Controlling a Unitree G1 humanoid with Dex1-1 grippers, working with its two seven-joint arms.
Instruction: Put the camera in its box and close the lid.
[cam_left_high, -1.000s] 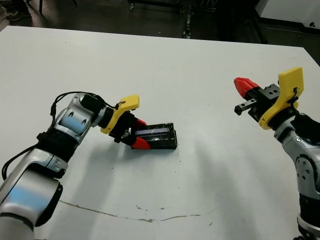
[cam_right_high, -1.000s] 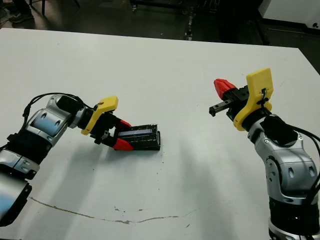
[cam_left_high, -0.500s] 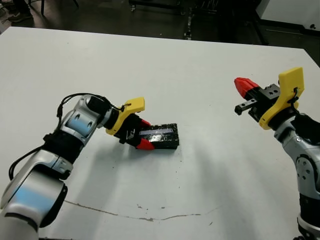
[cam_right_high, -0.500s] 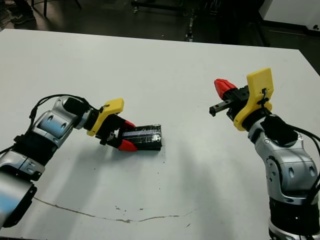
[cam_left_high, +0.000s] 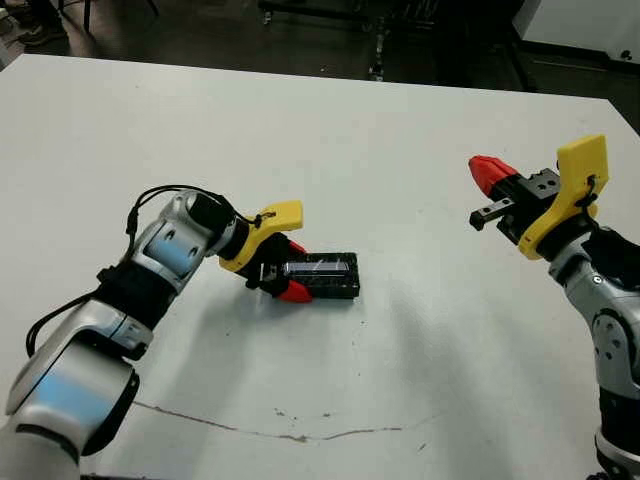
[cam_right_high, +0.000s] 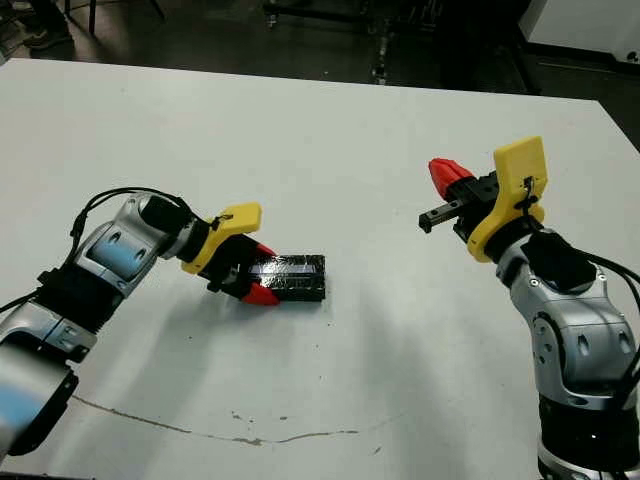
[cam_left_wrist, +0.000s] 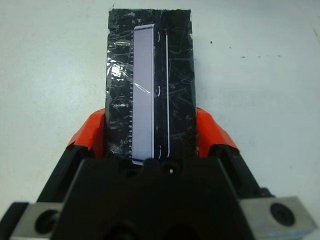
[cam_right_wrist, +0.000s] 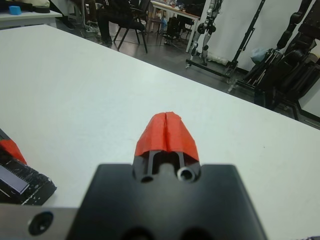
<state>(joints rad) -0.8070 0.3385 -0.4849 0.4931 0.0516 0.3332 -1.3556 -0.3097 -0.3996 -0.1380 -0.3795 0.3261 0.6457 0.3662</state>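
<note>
Closing stage, judged nearly complete; the lid (cam_left_wrist: 150, 85), glossy black with a pale strip, lies flat over the box (cam_left_high: 322, 278), left of centre on the white surface (cam_left_high: 400, 150); the camera is not visible, presumably enclosed. Left gripper (cam_left_wrist: 150, 142): jaws clamped on the lidded box's long sides; remaining work appears to be release. Right gripper (cam_right_wrist: 166, 132): jaws closed, empty, raised well apart.

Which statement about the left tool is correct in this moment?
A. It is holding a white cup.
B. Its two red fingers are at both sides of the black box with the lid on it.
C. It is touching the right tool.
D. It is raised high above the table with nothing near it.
B: the left tool has one red finger on each side of the lid.
</note>
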